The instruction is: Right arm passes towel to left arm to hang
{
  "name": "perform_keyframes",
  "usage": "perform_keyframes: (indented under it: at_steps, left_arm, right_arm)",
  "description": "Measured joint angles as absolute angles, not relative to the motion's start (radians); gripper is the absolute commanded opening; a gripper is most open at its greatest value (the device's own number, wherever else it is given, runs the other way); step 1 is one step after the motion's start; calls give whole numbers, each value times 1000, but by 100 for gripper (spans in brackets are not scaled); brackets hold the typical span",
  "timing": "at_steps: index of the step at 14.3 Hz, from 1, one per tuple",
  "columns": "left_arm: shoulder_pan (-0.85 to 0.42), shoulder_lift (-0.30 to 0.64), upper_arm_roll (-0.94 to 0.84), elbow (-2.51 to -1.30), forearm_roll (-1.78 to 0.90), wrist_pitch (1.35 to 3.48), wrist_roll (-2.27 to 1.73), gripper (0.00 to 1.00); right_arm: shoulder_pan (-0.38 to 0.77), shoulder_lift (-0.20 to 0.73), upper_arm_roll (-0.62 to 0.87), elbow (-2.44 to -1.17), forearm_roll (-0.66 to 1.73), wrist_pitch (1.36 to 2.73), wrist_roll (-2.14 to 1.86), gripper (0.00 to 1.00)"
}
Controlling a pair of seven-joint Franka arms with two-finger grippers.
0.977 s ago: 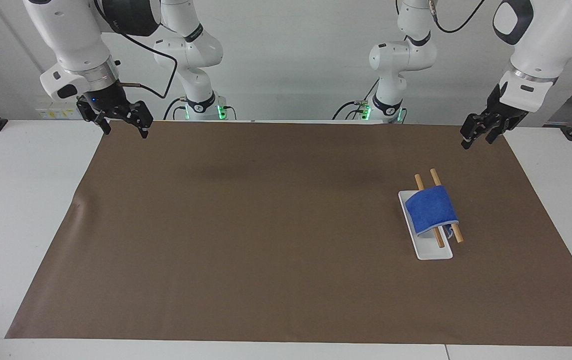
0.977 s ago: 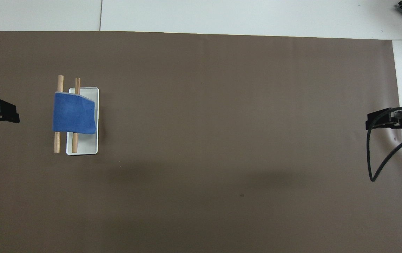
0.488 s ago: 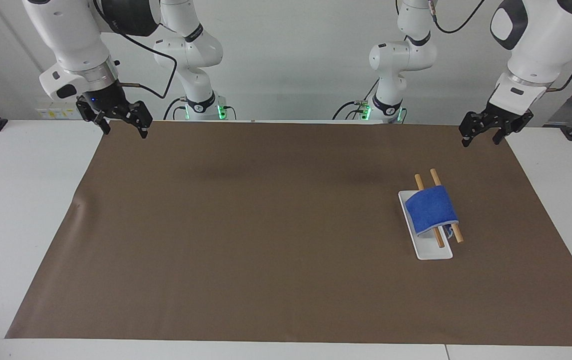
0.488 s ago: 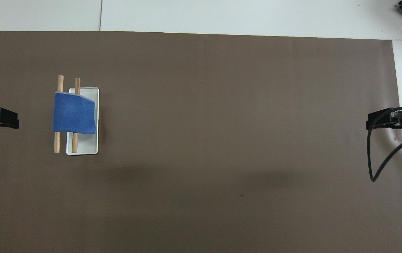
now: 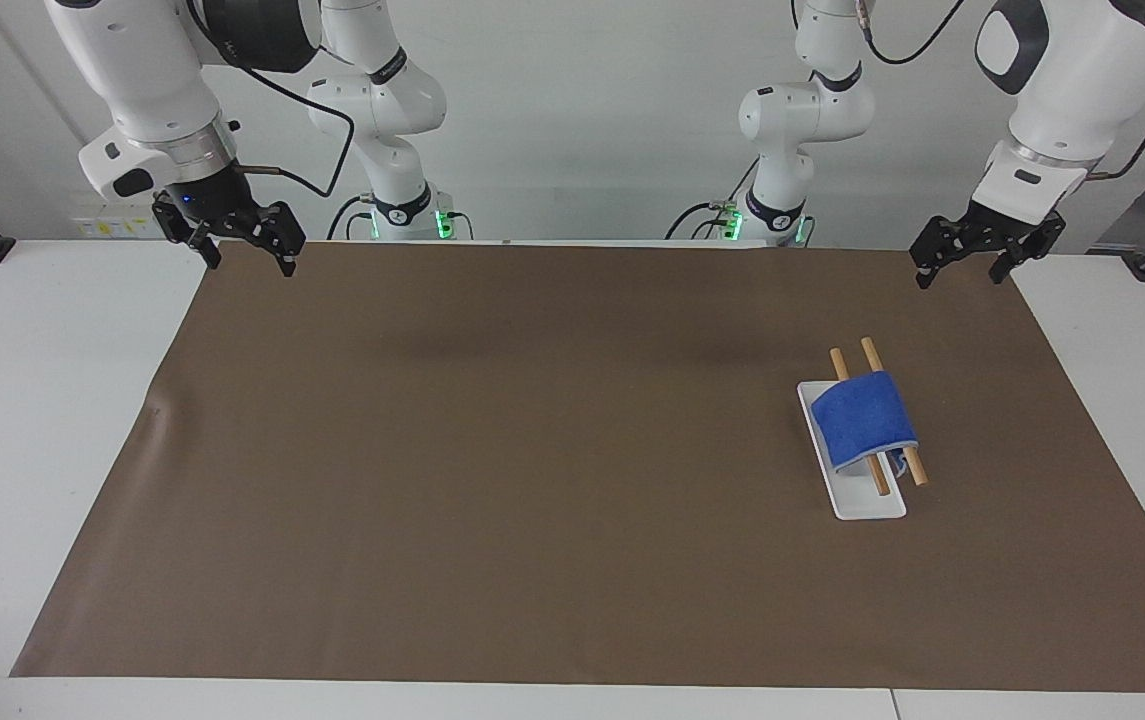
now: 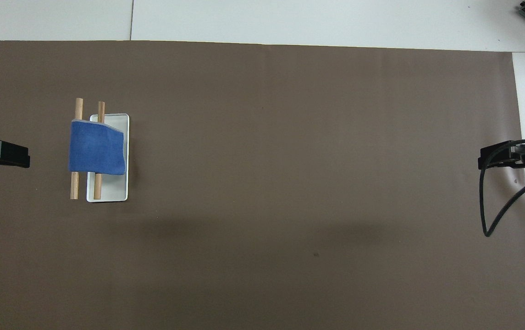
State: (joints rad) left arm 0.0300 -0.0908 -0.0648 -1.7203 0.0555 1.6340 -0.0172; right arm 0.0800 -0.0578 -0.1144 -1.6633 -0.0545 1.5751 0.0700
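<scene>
My towel [image 5: 865, 418] hangs draped over two wooden rods [image 5: 878, 478] above a white tray [image 5: 872, 505], at four o'clock on the brown mat [image 5: 532, 450]. My left gripper [image 5: 962, 262] and right gripper [image 5: 244, 252] hover at the mat's opposite edges, fingers spread, holding nothing

- A robotics lab: two white arms [image 5: 132, 80] bolted by a white tabletop [image 5: 52, 420].
- Brown mat [image 5: 532, 450] as work surface (plain white walls, loose cabling).
</scene>
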Motion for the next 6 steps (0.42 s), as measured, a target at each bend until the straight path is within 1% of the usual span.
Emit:
perform_keyframes:
  at_steps: [6]
  left_arm:
    - [30,-92,-67,-1720,48,1638,-17,100]
  right_arm:
    - [80,-58,-114,-1663,-54,1575,70,100]
